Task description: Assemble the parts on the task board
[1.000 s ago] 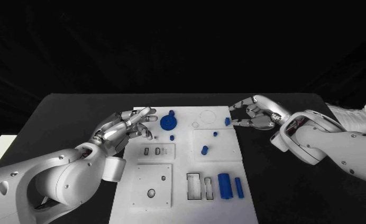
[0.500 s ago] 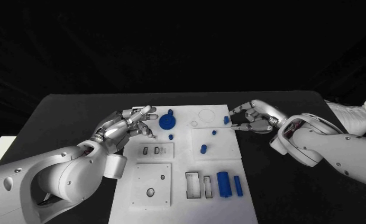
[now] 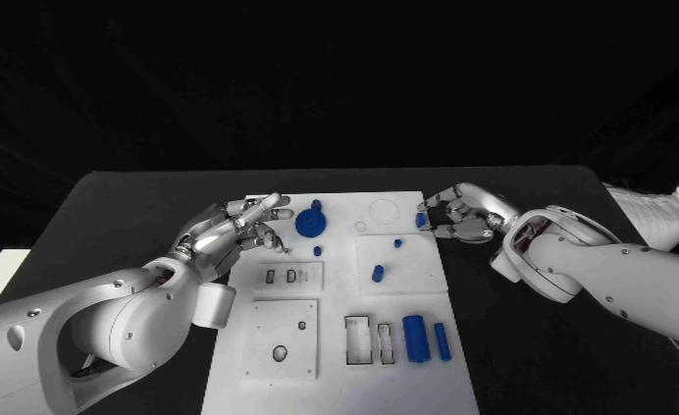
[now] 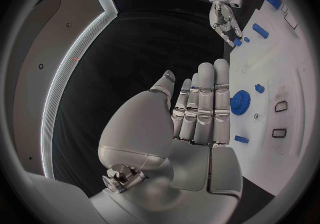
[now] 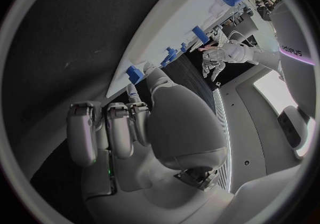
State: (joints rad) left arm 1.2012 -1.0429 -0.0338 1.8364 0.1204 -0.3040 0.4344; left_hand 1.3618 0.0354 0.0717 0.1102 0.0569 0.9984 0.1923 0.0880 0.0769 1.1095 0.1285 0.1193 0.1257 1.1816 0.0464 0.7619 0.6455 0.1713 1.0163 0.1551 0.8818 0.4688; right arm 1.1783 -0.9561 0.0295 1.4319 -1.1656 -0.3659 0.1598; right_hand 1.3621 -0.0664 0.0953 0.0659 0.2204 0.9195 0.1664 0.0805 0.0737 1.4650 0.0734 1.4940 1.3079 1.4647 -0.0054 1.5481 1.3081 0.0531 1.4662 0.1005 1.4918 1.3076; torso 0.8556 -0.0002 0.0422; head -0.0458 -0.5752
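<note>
I see the board [image 3: 339, 332] lying flat mid-bench [image 3: 128, 209], long side running away from me. Left hand [image 3: 234, 231] hovers over the board's left edge near the far end, holding nothing, fingers [image 4: 203, 101] straight and side by side, thumb out. Right hand [image 3: 464, 214] sits at the board's far right edge, fingers curled in around a small blue part [image 3: 422, 222] right at that edge. Wrist view puts the blue part [image 5: 135, 72] at the fingertips, but I can't tell if it's actually pinched or only touched.

Other parts on the board:
- blue gear [image 3: 310, 227], far end, just right of the left hand
- small blue peg [image 3: 317, 251] just nearer than the gear
- small blue piece [image 3: 397, 242] and an oblong one [image 3: 378, 275] in the middle section
- two blue cylinders, big [image 3: 416, 338] and slim [image 3: 442, 341], lying side by side near the front right corner, next to two rectangular slots [image 3: 371, 342]
</note>
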